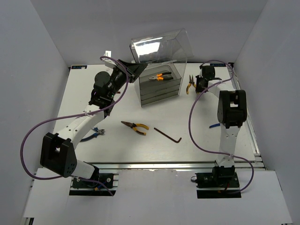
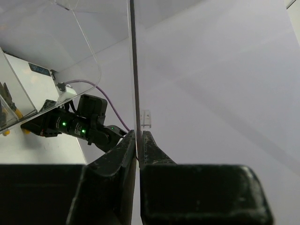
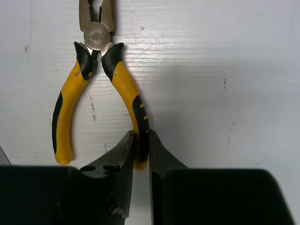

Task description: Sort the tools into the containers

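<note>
Only wrist-side: right gripper (image 3: pixel 141 136) astride pliers (image 3: pixel 123 82)

Four pliers (image 1: pixel 135 127) (one in drawer (image 1: pixel 171 71)), one hex key (image 1: pixel 168 135).

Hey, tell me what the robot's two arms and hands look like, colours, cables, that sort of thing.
The left arm and right arm both have white links joined by boxy black joint housings. A thin purple cable loops loosely along each. The left hand and right hand each have two black fingers tapering to narrow tips. No markings show clearly.
</note>
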`<state>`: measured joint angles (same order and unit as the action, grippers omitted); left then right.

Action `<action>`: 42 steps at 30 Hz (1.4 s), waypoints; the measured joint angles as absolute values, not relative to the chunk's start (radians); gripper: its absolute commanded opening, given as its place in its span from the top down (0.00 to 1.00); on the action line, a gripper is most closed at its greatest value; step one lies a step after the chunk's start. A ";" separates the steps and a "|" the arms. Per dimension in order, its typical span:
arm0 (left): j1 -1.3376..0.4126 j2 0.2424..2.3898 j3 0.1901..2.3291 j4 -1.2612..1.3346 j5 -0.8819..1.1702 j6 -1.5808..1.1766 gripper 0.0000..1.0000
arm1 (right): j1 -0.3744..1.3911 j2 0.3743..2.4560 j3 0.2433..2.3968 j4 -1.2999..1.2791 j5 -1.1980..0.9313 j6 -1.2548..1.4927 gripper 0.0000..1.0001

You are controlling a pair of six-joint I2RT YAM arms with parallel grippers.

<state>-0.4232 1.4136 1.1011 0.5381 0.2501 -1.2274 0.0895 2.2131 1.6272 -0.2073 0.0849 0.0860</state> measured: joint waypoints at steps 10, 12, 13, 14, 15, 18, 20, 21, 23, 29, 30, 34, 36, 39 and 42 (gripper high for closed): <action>-0.423 1.414 1.100 0.539 0.251 -1.227 0.84 | -0.014 2.096 1.488 -0.212 -0.075 0.058 1.00; -0.423 1.414 1.100 0.540 0.251 -1.227 0.84 | -0.049 1.998 1.392 -0.208 -0.110 0.024 1.00; -0.423 1.414 1.100 0.540 0.251 -1.227 0.85 | -0.065 1.949 1.351 -0.215 -0.125 0.011 1.00; -0.423 1.414 1.100 0.543 0.251 -1.227 0.84 | -0.079 1.879 1.298 -0.208 -0.142 -0.019 1.00; -0.423 1.414 1.100 0.545 0.251 -1.227 0.84 | -0.087 1.807 1.251 -0.208 -0.163 -0.051 1.00; -0.423 1.414 1.100 0.547 0.251 -1.228 0.84 | -0.082 1.595 1.129 -0.196 -0.248 -0.151 1.00; -0.423 1.414 1.100 0.548 0.251 -1.228 0.84 | -0.069 1.453 1.053 -0.178 -0.317 -0.233 1.00; -0.423 1.414 1.100 0.551 0.251 -1.229 0.84 | -0.060 1.395 1.027 -0.176 -0.345 -0.278 1.00; -0.423 1.414 1.100 0.554 0.251 -1.231 0.84 | -0.039 1.295 0.980 -0.171 -0.397 -0.362 1.00; -0.423 1.414 1.097 0.561 0.252 -1.240 0.84 | 0.131 1.138 0.910 -0.149 -0.419 -0.627 1.00; -0.423 1.414 1.095 0.561 0.252 -1.240 0.84 | 0.178 1.136 0.910 -0.132 -0.410 -0.668 1.00; -0.423 1.410 1.087 0.562 0.253 -1.241 0.84 | 0.328 1.172 0.915 -0.049 -0.352 -0.822 1.00; -0.423 1.409 1.086 0.562 0.252 -1.241 0.84 | 0.379 1.219 0.928 -0.009 -0.319 -0.895 1.00; -0.423 1.408 1.086 0.562 0.251 -1.243 0.84 | 0.433 1.314 0.966 0.064 -0.259 -0.999 1.00; -0.423 1.408 1.086 0.562 0.249 -1.246 0.84 | 0.463 1.424 1.027 0.140 -0.210 -1.089 1.00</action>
<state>-0.4229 1.4078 1.0863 0.5621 0.2493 -1.2457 0.4629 1.4242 1.0271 0.1402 -0.2104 -1.0893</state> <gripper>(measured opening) 0.184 0.198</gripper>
